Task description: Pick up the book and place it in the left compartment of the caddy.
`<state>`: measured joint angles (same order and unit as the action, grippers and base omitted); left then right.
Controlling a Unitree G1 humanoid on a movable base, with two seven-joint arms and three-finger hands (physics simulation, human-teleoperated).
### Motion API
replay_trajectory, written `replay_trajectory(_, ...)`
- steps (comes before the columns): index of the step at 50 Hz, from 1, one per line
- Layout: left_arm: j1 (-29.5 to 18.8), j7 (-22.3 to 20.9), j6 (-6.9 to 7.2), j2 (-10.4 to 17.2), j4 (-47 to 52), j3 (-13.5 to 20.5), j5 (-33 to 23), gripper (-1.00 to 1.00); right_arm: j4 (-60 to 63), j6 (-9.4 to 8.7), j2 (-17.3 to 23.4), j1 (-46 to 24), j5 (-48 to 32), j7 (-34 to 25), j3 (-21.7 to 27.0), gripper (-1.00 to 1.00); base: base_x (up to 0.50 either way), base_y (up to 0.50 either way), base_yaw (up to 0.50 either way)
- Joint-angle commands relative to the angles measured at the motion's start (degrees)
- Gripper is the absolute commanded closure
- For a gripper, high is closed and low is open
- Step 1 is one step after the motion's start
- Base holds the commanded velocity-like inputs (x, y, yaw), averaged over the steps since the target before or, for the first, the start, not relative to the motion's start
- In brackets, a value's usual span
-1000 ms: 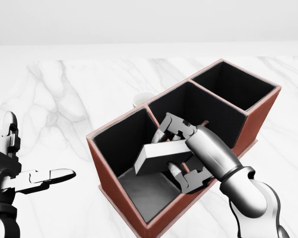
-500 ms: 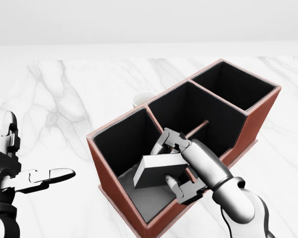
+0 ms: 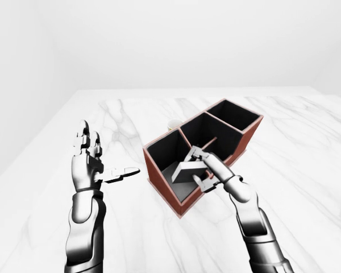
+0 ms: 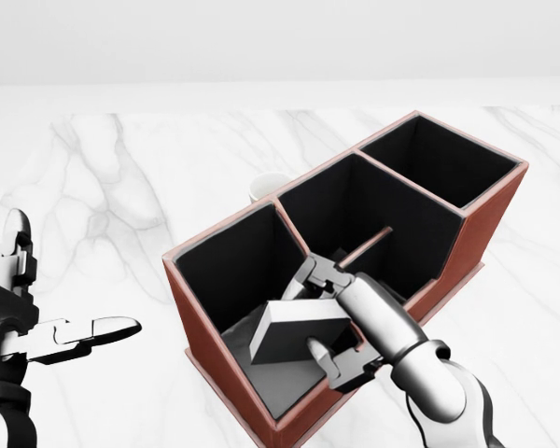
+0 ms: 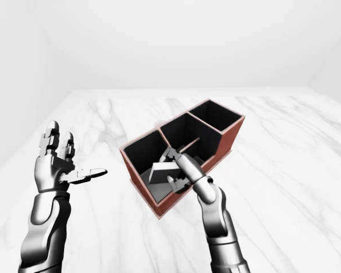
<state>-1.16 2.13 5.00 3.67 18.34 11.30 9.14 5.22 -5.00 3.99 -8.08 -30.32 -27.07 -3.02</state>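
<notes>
Surface: white marble desk (image 4: 149, 177) with grey veins, in a plain white room.
Caddy: reddish-brown three-compartment rectangular caddy (image 4: 490, 219), black inside.
Book: dark grey slab-shaped book (image 4: 294, 333), tilted, partly inside the left compartment.
Right hand (image 4: 341, 322): metallic fingers clamped on the book.
Left hand (image 4: 37, 327): fingers spread apart, holding nothing, well left of the caddy.
Writing: cannot tell.
</notes>
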Motion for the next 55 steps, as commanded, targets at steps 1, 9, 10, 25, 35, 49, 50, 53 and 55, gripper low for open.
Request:
replay_trajectory(1, 0.1, 0.0, 0.0, 0.0, 0.1, 0.1, 0.1, -1.0, -1.6, 0.0, -0.5, -0.7, 3.1, 2.2, 0.1, 1.0, 0.0, 0.0, 0.0)
replay_trajectory(9, -0.1, 0.0, 0.0, 0.0, -0.2, 0.0, 0.0, -1.0, -2.9, 0.0, -0.5, -1.3, 2.6, 2.7, 0.1, 1.0, 0.0, 0.0, 0.0)
replay_trajectory(10, -0.1, -0.1, 0.0, 0.0, -0.4, 0.0, 0.0, -1.0, -3.1, 0.0, -0.5, -1.4, 2.5, 2.8, 0.1, 1.0, 0.0, 0.0, 0.0)
replay_trajectory(25, -0.1, 0.0, 0.0, 0.1, 0.1, 0.1, 0.2, -1.0, -3.7, 0.0, -0.9, -2.0, 1.3, 3.8, -0.3, 1.0, 0.0, 0.0, 0.0)
replay_trajectory(35, 0.0, -0.1, 0.0, 0.1, 0.4, 0.2, 0.3, -1.0, -4.7, 0.0, -0.8, -2.5, 1.8, 5.0, 0.2, 0.24, 0.0, 0.0, 0.0)
replay_trajectory(49, 0.1, -0.2, 0.0, 0.0, 0.1, 0.1, 0.2, -1.0, -4.4, 0.0, -0.8, -2.2, 1.8, 5.8, 0.3, -1.0, 0.0, 0.0, 0.0)
replay_trajectory(50, 0.1, -0.2, 0.0, 0.0, 0.0, 0.1, 0.2, -1.0, -4.6, 0.0, -0.7, -2.2, 1.7, 5.9, 0.3, -1.0, 0.0, 0.0, 0.0)
replay_trajectory(53, 0.1, -0.2, 0.0, 0.0, 0.0, 0.0, 0.2, -1.0, -4.1, 0.0, -0.8, -1.9, 1.7, 5.8, 0.3, -1.0, 0.0, 0.0, 0.0)
replay_trajectory(55, 0.1, -0.1, 0.0, -0.1, 0.1, 0.0, 0.1, -1.0, -3.8, 0.0, -0.7, -1.9, 1.7, 5.8, 0.3, -1.0, 0.0, 0.0, 0.0)
